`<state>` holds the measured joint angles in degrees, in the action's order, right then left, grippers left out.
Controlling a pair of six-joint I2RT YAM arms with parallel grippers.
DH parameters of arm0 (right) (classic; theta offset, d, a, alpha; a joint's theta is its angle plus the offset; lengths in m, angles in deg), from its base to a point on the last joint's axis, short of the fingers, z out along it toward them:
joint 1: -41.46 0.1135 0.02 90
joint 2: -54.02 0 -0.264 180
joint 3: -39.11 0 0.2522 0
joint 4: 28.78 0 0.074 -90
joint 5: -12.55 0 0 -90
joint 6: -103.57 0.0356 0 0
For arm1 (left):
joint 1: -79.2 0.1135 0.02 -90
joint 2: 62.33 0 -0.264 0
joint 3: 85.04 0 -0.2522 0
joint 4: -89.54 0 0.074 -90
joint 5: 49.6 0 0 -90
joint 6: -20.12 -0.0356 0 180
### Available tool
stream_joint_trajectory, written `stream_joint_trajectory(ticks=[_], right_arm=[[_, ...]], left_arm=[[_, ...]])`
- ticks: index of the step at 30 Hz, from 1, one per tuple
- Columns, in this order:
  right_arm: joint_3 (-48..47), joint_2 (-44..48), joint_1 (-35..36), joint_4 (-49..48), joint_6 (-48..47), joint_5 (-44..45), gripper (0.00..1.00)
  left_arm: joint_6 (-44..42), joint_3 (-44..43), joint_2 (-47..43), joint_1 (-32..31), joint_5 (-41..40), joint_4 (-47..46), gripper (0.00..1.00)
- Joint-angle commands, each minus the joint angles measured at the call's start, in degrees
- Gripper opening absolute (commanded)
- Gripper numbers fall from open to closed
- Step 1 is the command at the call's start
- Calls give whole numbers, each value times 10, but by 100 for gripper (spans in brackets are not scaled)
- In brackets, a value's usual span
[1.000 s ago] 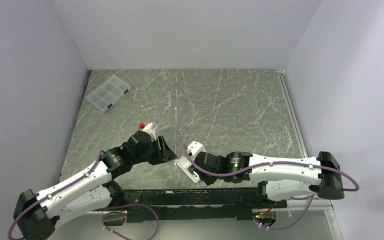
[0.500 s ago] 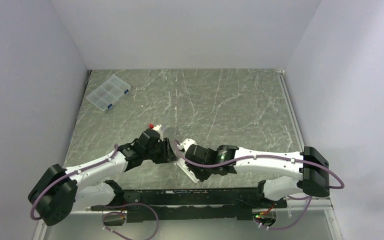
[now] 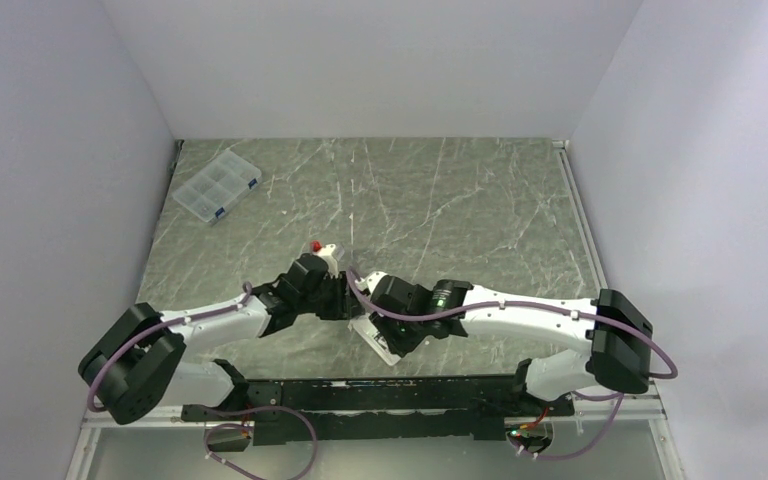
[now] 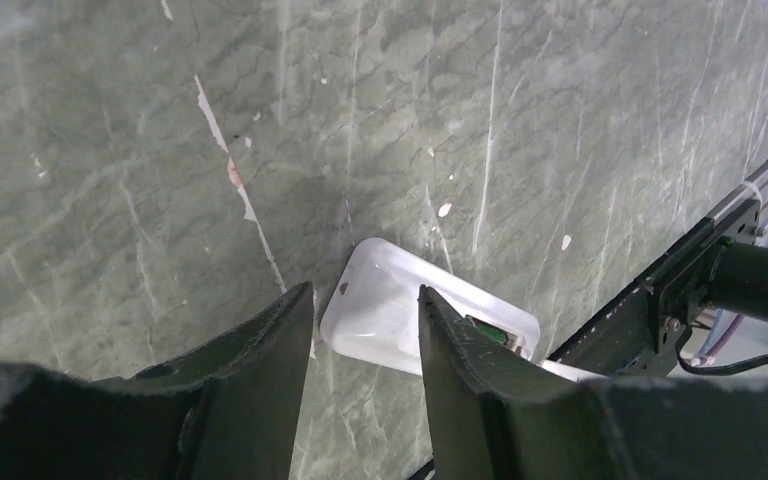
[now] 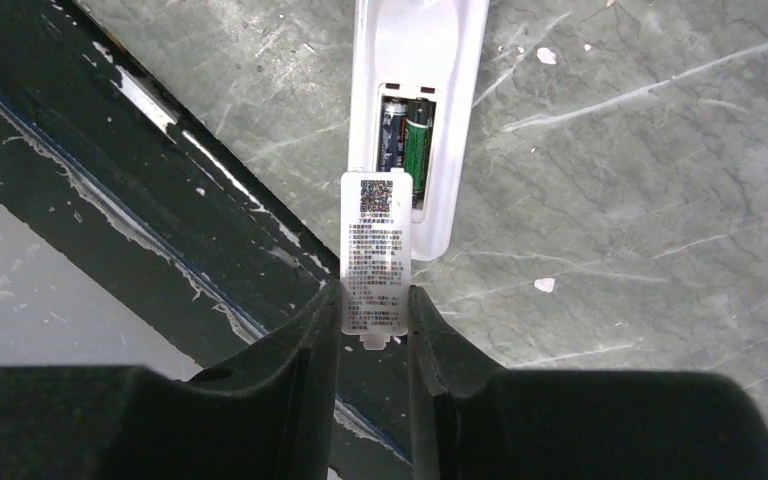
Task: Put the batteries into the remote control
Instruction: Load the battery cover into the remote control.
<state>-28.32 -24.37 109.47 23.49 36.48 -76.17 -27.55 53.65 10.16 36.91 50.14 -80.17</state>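
The white remote control (image 5: 415, 60) lies back-up on the table, its recess uncovered. Both batteries (image 5: 407, 150) sit side by side inside it, one dark, one green. My right gripper (image 5: 373, 300) is shut on the small white printed cover piece (image 5: 373, 255), which it holds just short of the recess at the remote's near end. My left gripper (image 4: 365, 298) is open and holds nothing; it hovers over the other end of the remote control (image 4: 400, 312). In the top view both grippers meet above the remote control (image 3: 378, 345) at the table's near middle.
A clear compartment box with blue clips (image 3: 217, 185) stands at the far left. A black rail (image 3: 360, 395) runs along the near edge, right beside the remote. The two arms' wrists are close together.
My left arm has lowered its gripper towards the remote. The right arm has shifted left and forward with the cover piece in its grip.
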Motion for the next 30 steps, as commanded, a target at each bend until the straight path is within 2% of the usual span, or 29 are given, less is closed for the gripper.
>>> stream_joint_trajectory(ticks=[1,6,13,30], right_arm=[[-21,-13,-7,-8,-9,-8,10],[-24,-22,-10,-9,-9,-8,9],[-32,-42,-13,-14,-10,-9,7],[-44,-75,-18,-11,-16,-5,7]], left_arm=[[-33,-10,17,2,24,-61,48],[-44,-2,37,2,23,-80,48],[-36,15,65,2,69,-124,47],[-33,53,28,1,95,-123,45]])
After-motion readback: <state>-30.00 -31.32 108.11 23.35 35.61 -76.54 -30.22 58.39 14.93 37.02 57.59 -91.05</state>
